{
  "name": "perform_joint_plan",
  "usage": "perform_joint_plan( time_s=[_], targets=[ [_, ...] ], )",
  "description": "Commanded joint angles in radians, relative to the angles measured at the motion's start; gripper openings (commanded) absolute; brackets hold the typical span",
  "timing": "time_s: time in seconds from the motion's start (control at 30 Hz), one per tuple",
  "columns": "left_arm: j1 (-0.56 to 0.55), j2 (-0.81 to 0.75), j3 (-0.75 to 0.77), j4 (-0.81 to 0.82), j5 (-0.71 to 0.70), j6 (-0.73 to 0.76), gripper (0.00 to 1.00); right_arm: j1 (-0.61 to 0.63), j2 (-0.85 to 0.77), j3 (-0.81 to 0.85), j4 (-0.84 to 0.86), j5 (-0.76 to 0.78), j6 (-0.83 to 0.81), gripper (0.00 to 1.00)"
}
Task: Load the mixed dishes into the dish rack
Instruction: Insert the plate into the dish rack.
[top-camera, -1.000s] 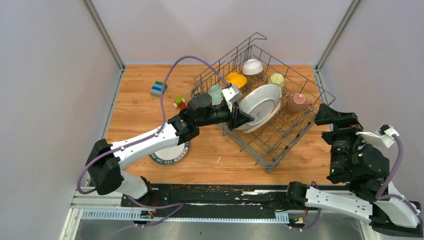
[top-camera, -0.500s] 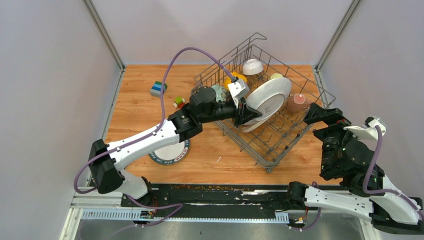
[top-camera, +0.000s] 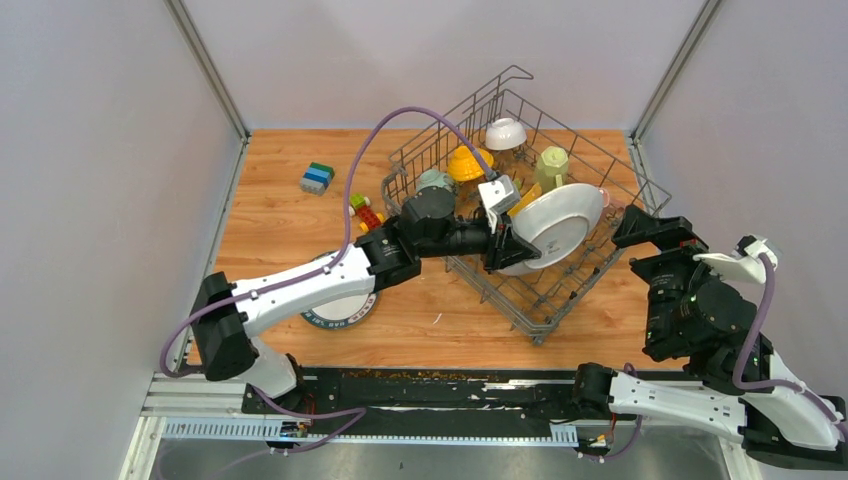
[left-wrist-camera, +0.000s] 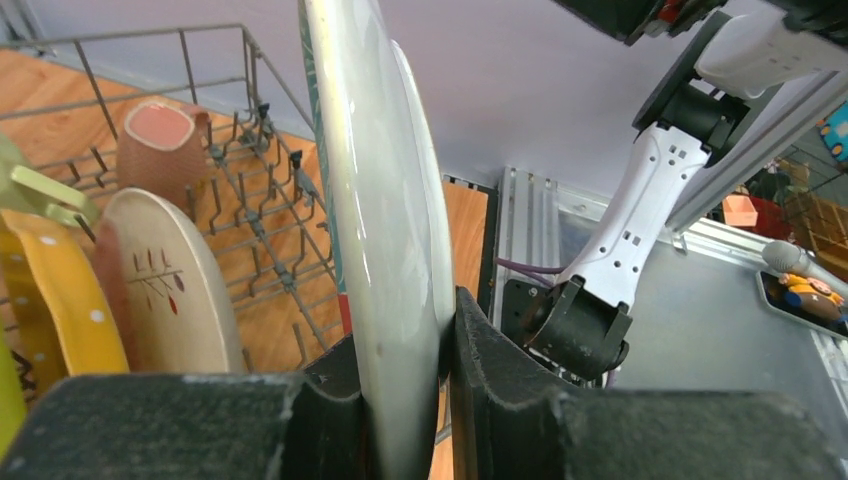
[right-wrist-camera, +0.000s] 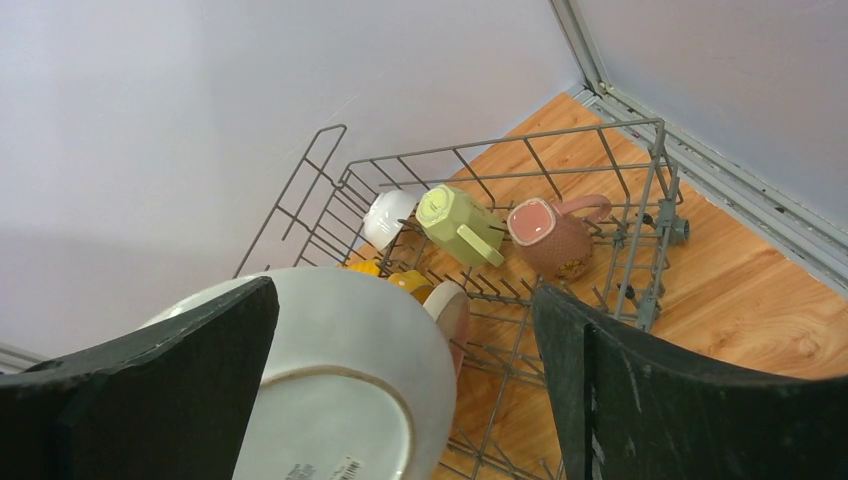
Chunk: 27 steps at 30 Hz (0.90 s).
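- My left gripper (left-wrist-camera: 405, 350) is clamped on the lower rim of a pale plate (top-camera: 555, 225). It holds the plate on edge above the middle of the dish rack (top-camera: 541, 328), clear of the tines.
- My right gripper (top-camera: 655, 230) hangs spread wide and empty, just outside the rack's right wall.
- Risk: the hold is a thin pinch on a glazed rim with most of the plate above it. I judge that a sharp wrist turn could let it pivot or slip onto the wires.
- Risk: if I let go before the rim sits between two tines, the plate may fall flat or lean onto the pink leaf-pattern plate (left-wrist-camera: 165, 290) and the yellow dotted plate (left-wrist-camera: 60, 290) beside it.
- Risk: the right arm stands close to the plate's far edge, and a swing that way could strike it.
- Room: bare tines show below and to the right of the plate, toward the pink mug (right-wrist-camera: 548, 235). The far corner is crowded with bowls and the pale-green mug (right-wrist-camera: 450, 220).
- Pending: one blue-rimmed plate (top-camera: 345, 305) lies on the table under my left arm.
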Motion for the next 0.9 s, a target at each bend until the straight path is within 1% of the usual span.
perform_joint_plan(
  time_s=[0.0,0.17,0.27,0.53,0.73,0.77,0.8,0.87],
  targets=[
    [-0.005,0.012,0.01,0.27,-0.05,-0.059,0.0,-0.002,0.003,0.03,-0.011,0.005,0.024,1.0],
    [-0.006,0.062,-0.015,0.303,-0.145,-0.071,0.0,-0.002,0.022,0.041,-0.012,0.006,0.029,1.0],
    [-0.007,0.113,-0.004,0.302,-0.188,-0.067,0.0,-0.002,0.038,0.043,-0.012,0.006,0.033,1.0],
    [-0.012,0.231,0.054,0.29,-0.19,-0.052,0.0,-0.002,0.044,0.043,-0.013,0.004,0.049,1.0],
    [-0.012,0.307,0.125,0.221,-0.189,-0.032,0.0,-0.002,0.05,0.044,-0.015,-0.011,0.053,1.0],
    [-0.012,0.318,0.131,0.217,-0.192,-0.033,0.02,-0.002,0.055,0.046,-0.015,-0.015,0.054,1.0],
    [-0.011,0.323,0.136,0.213,-0.194,-0.033,0.08,-0.003,0.06,0.048,-0.014,-0.017,0.053,1.0],
    [-0.011,0.341,0.167,0.164,-0.197,-0.031,0.14,-0.002,0.071,0.048,-0.015,-0.02,0.054,1.0]
  ],
)
